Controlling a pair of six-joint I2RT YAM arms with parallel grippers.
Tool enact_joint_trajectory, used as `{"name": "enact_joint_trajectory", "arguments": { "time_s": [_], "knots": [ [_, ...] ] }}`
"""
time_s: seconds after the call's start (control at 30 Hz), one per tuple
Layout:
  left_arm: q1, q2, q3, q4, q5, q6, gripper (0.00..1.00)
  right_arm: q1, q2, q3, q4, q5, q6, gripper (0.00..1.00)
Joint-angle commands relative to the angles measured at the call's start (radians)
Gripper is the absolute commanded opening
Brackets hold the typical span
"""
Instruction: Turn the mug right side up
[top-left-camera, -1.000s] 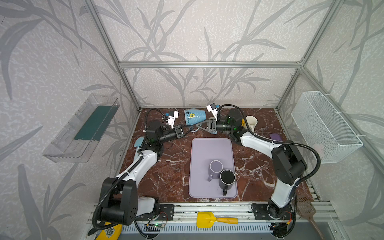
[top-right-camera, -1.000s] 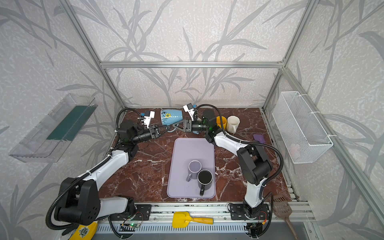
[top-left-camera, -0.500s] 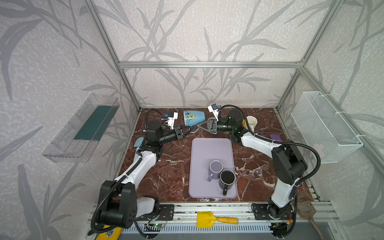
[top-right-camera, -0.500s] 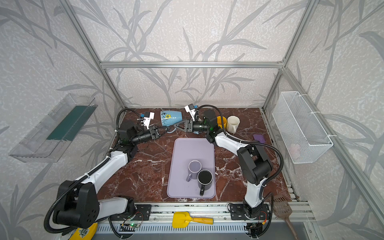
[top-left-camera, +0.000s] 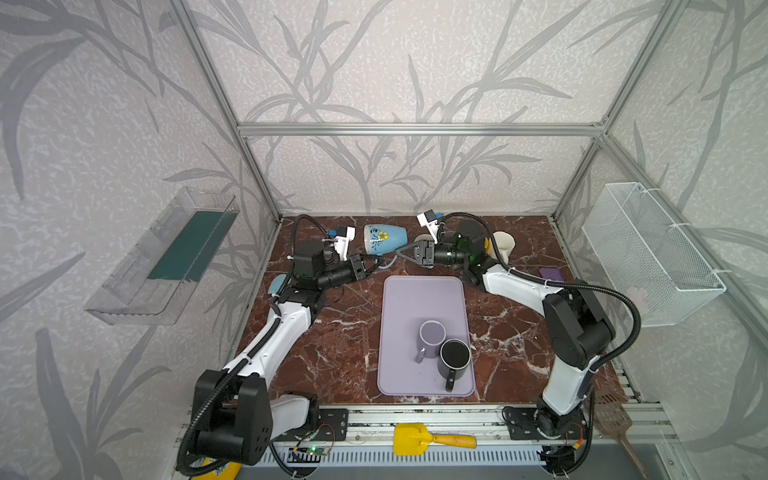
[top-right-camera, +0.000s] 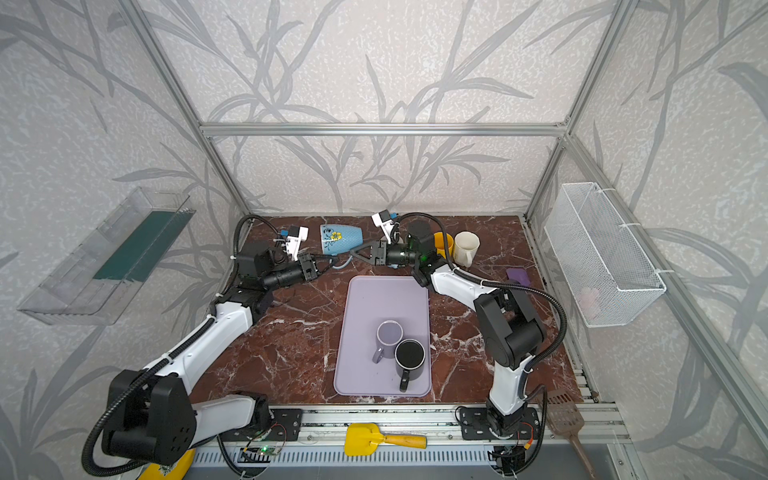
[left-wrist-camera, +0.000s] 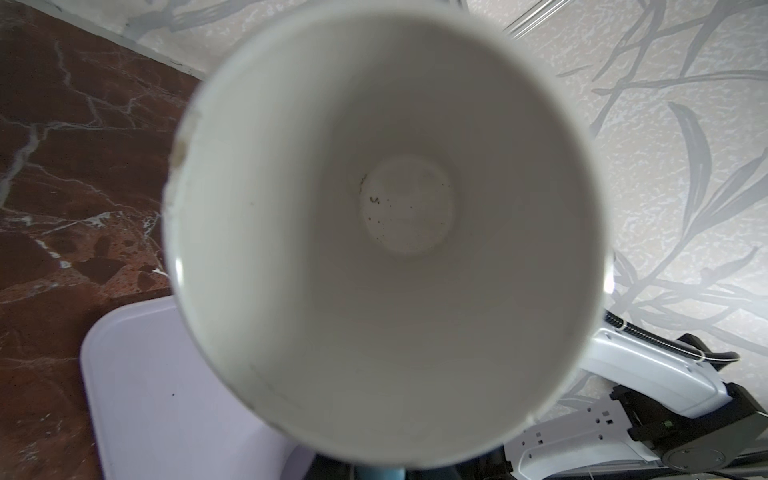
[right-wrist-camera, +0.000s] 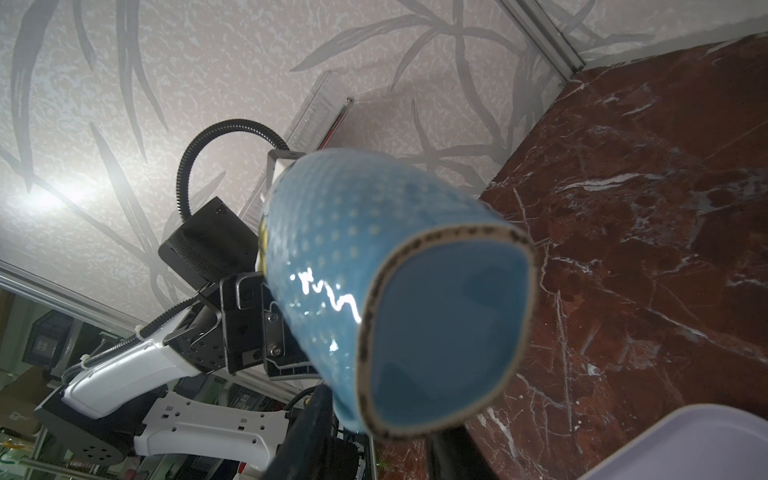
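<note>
The blue flowered mug (top-left-camera: 384, 240) is held in the air over the back of the marble table (top-left-camera: 345, 332), just beyond the far edge of the lilac tray (top-left-camera: 419, 299).

Its long axis lies near horizontal, across the table. The mouth points toward the left arm and the base toward the right gripper (top-left-camera: 402, 252).

The left gripper (top-left-camera: 370, 264) is clamped narrow on the mug's underside. The right gripper's jaws stand partly apart at the base end; contact cannot be determined.

Judged step: reorientation, about half complete. Next move: rotate until the mouth faces up, then lower the mug onto its base.
</note>
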Motion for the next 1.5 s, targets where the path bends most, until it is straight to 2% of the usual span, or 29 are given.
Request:
{"name": "enact_joint_trajectory", "arguments": {
  "time_s": [0.0, 0.47, 0.7, 0.97, 1.17, 1.47],
  "knots": [
    [-0.015, -0.051, 0.069, -0.073, -0.054, 0.102, 0.0, -0.006, -0.013, -0.001, -0.05, 0.028, -0.054, 0.38],
    [-0.029, -0.048, 0.125, -0.195, -0.16, 0.142, 0.0, -0.011, -0.041, 0.014, -0.207, 0.075, -0.152, 0.38],
    [-0.053, -0.022, 0.176, -0.314, -0.229, 0.202, 0.0, -0.023, -0.072, 0.021, -0.324, 0.144, -0.22, 0.38],
    [-0.124, 0.034, 0.294, -0.505, -0.39, 0.297, 0.0, -0.066, -0.101, -0.014, -0.341, 0.17, -0.221, 0.38],
    [-0.191, 0.116, 0.401, -0.649, -0.557, 0.357, 0.0, -0.089, -0.127, -0.043, -0.36, 0.19, -0.221, 0.38],
    [-0.209, 0.266, 0.543, -0.81, -0.704, 0.376, 0.0, -0.097, -0.176, -0.07, -0.395, 0.213, -0.258, 0.37]
  ]
}}
